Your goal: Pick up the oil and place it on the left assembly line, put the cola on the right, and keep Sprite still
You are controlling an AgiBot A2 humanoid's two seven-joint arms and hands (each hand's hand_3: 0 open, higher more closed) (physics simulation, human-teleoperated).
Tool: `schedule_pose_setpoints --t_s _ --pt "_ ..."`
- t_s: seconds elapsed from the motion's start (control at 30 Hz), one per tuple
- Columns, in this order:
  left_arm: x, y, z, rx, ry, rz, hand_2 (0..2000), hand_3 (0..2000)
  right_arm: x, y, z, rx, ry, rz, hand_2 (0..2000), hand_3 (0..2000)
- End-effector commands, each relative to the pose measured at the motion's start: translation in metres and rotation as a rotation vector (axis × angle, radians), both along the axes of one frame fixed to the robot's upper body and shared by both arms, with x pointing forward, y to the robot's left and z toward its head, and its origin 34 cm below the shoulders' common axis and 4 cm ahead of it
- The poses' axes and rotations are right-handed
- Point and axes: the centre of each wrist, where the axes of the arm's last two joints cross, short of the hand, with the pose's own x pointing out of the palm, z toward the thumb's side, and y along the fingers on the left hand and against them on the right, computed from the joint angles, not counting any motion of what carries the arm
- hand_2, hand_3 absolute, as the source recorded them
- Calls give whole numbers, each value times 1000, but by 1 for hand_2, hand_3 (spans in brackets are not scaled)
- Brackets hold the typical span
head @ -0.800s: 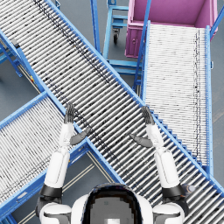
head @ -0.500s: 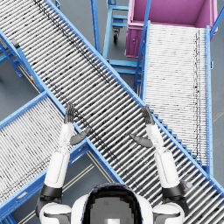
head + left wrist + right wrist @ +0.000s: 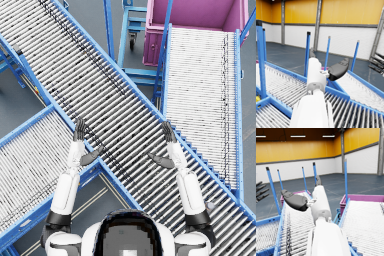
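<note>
From the head view, the left hand hangs over the blue edge rail where the left assembly line meets the long middle conveyor. Its fingers are straight and its thumb is held out wide, and it holds nothing. The right hand mirrors it near the far rail of the middle conveyor, also spread and holding nothing. The right assembly line runs up to a pink bin. In the left wrist view, the left hand shows mostly its thumb out to the side above the rollers; the rest is largely hidden behind the forearm, so the fingers seem straight at best. In the right wrist view, the right hand looks the same, thumb wide and nothing in it. Where the oil, cola and Sprite stand cannot be told from these views.
</note>
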Motion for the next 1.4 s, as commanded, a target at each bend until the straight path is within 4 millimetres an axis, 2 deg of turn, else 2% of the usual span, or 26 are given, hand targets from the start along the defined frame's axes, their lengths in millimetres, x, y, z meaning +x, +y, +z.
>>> schedule_pose_setpoints --t_s 0.03,1.37,1.4 --pt "0 0 0 0 0 0 0 0 0 0 0 0 0 0 0 0" --pt "0 0 0 0 0 0 0 0 0 0 0 0 0 0 0 0" --pt "3 -5 -1 0 7 -16 0 0 3 5 -3 -2 15 15 0 0"
